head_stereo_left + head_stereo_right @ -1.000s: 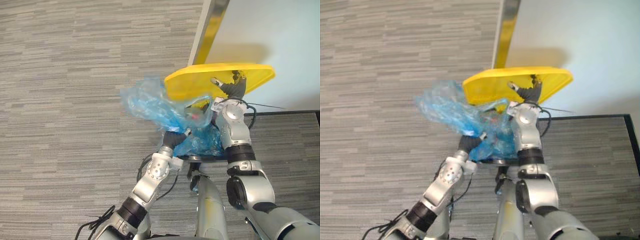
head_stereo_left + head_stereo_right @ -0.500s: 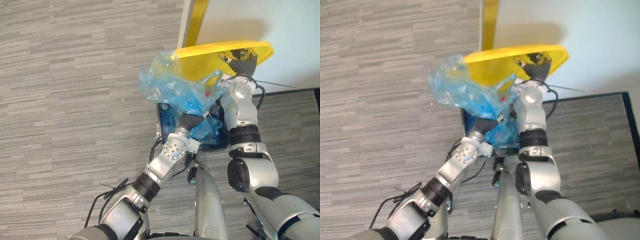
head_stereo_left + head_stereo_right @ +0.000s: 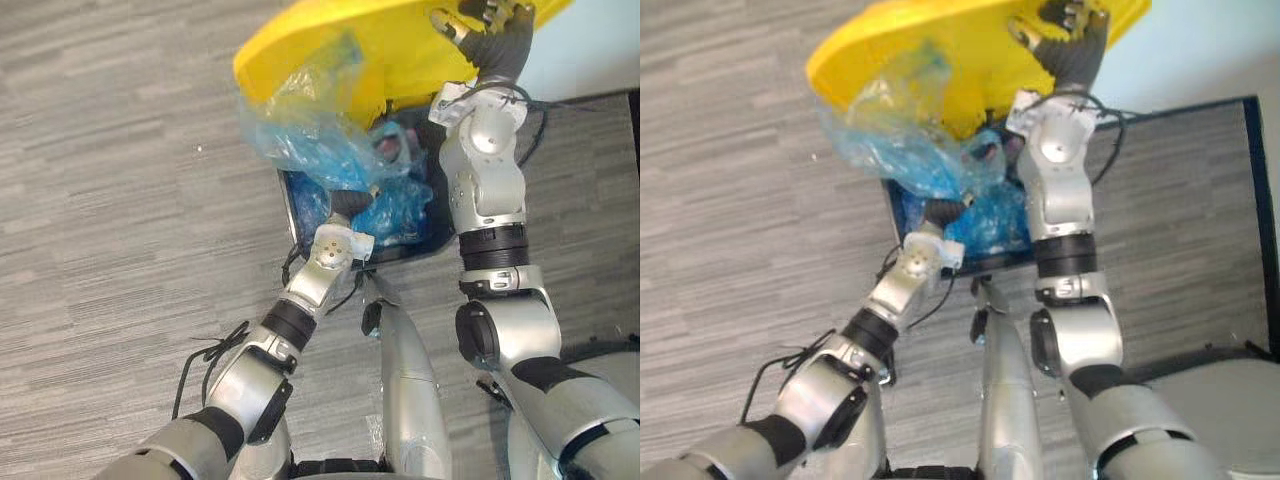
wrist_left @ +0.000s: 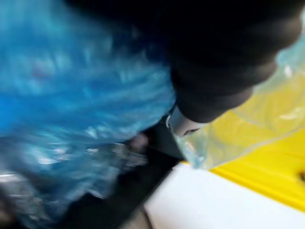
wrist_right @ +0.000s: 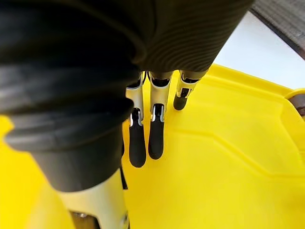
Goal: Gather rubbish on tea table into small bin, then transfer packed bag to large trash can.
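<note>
Yellow lid point(image 3: 330, 40) of the large trash can point(image 3: 420, 250) leans on your right hand point(image 3: 495, 40), fingers straight. Blue bag point(image 3: 300, 130) hangs over the can's mouth. Left hand point(image 3: 345, 200) is at the plastic, its fingers closed. Lid may slip and pin the bag.

Grey carpet point(image 3: 120, 200) with fine streaks of lighter and darker grey covers the floor. A small white speck point(image 3: 200, 148) lies on it, well apart from everything else. A pale, plain wall point(image 3: 1200, 50) stands at the far right. A thin dark strip point(image 3: 1180, 108) runs along the wall's foot, then turns a corner and continues down the carpet's right side.
</note>
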